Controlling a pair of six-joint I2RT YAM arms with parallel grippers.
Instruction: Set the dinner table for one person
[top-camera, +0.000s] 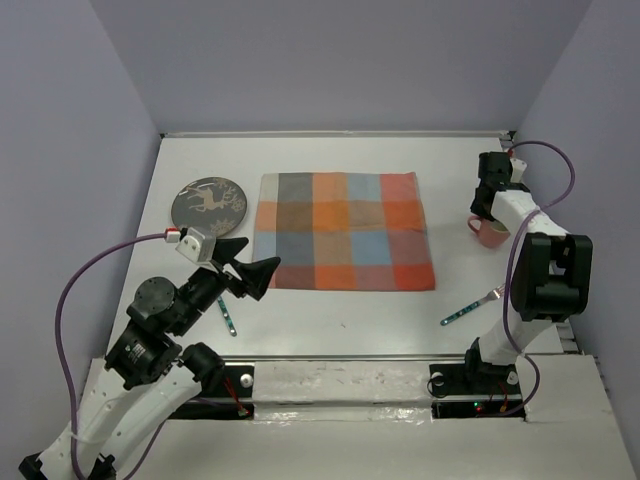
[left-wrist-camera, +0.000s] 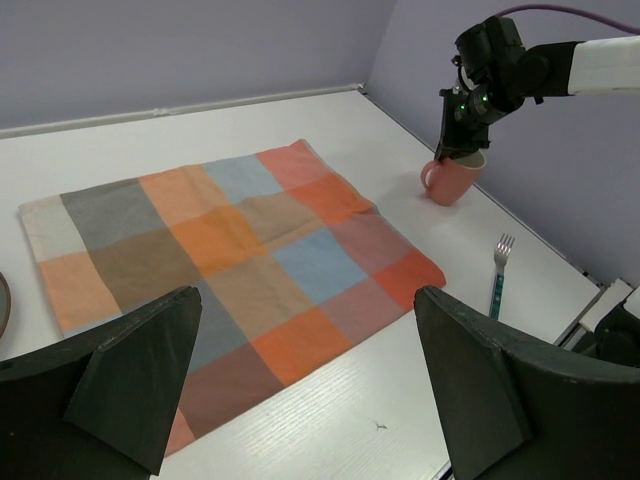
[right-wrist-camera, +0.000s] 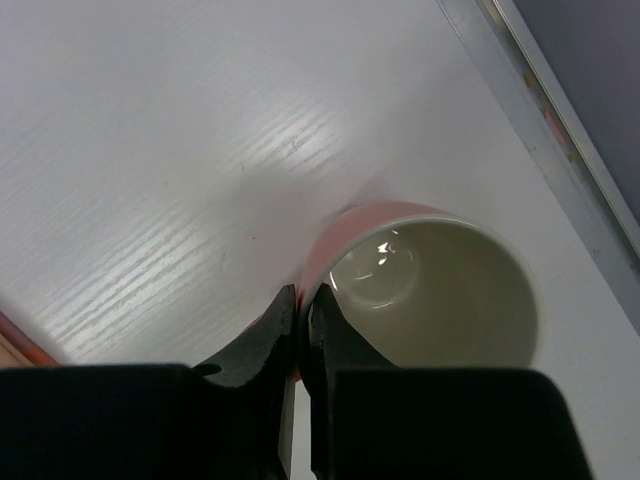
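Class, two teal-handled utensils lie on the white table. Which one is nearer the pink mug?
The fork, right of the checked cloth like the mug; the other utensil lies left, beside the left arm.

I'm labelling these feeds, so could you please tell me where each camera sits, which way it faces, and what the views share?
Top external: above, behind the bases, looking down on table, cloth, plate; both arms show.
Left wrist: on the left arm, facing across the cloth toward the mug; open left end effector at bottom.
Right wrist: looking down into the mug; right end effector shut on its rim.
Shared: all show the mug.
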